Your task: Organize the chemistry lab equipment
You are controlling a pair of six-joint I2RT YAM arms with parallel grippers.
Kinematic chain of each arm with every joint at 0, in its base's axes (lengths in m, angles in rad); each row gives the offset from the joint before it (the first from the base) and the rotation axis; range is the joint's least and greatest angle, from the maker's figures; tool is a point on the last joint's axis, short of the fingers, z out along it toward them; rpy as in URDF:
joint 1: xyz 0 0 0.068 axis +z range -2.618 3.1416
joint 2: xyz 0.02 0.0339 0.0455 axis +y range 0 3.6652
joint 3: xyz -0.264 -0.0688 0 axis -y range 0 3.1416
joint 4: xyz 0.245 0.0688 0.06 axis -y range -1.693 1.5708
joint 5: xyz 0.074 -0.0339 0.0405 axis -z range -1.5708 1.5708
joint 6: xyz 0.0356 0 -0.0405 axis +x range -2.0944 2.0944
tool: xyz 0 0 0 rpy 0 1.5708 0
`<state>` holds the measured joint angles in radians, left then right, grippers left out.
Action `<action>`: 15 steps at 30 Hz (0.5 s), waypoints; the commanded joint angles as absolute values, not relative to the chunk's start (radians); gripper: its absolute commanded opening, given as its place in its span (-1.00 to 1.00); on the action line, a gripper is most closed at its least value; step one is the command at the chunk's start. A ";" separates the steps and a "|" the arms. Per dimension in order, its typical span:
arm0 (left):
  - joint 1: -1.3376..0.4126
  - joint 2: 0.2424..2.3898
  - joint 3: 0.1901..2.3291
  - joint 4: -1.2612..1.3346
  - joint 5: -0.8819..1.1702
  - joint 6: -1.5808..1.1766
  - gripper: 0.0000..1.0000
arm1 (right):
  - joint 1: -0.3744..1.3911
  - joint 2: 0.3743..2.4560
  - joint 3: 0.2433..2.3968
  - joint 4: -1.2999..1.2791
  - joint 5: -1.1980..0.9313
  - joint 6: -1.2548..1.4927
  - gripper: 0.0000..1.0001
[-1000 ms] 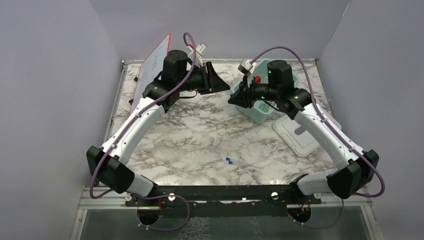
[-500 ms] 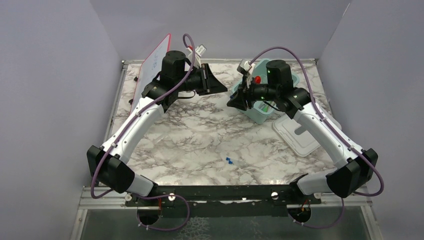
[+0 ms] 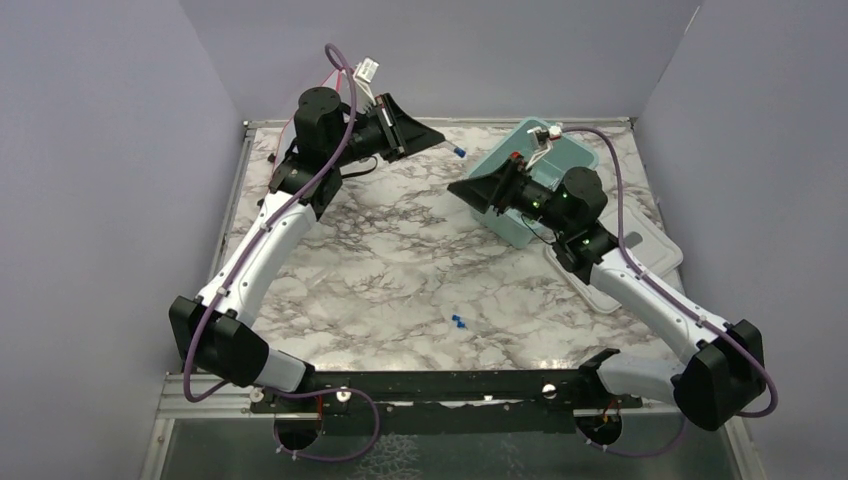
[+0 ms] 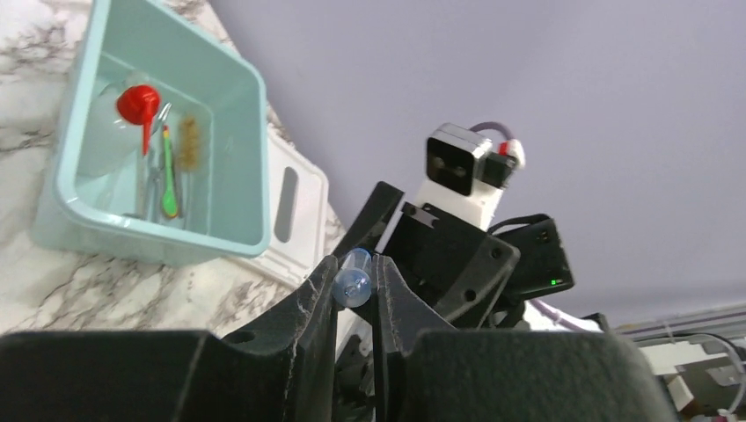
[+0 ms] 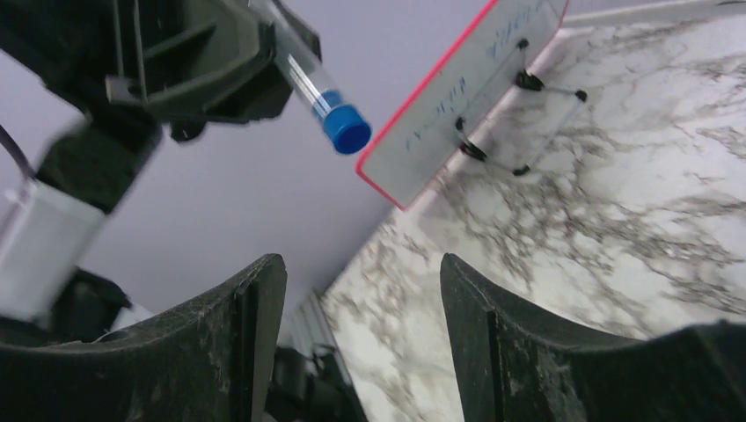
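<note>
Grey-violet walls close in a marbled table (image 3: 400, 270), and everything that matters is up in the air just left of the tub (image 4: 132, 242). The left arm (image 3: 265, 235) is raised high, its jaws pinched hard on the clear end of a tube (image 5: 303, 75). The blue cap leads and hangs off the tub's far-left corner, apparently not yet over the rim. The long axis runs straight out of the left jaws toward the tub, cap end tipped a little down. The right arm (image 3: 640, 290) waits at the tub's left wall, jaws spread wide with nothing between them. From its wrist view the cap sits ahead of that open gap, touching neither finger, and the glass slants away up and to one side. So the left arm owns the tube, the right is merely close, and the cap end is the end facing it. My read is that it goes one of two ways. Either the left carries on along that axis until the cap clears the rim, or the right closes in on the capped end. Inside the tub lie a funnel (image 4: 139, 101) and a brush (image 4: 187, 145). Two blue bits (image 3: 458, 322) sit on the table well to the tub's near side, too small to name.
</note>
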<state>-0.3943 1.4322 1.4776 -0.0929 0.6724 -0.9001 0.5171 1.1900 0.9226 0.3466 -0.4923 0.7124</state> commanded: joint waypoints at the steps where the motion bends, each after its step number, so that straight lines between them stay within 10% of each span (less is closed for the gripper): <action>1: -0.393 1.427 1.504 0.090 0.680 -1.060 -0.72 | 0.517 1.195 0.929 0.657 -0.295 1.093 0.38; 8: -0.393 1.429 1.454 0.187 0.670 -1.168 -0.72 | 0.517 1.300 0.983 0.786 -0.225 1.288 0.34; 15: -0.393 1.419 1.425 0.200 0.652 -1.182 -0.72 | 0.517 1.354 1.035 0.801 -0.238 1.346 -0.14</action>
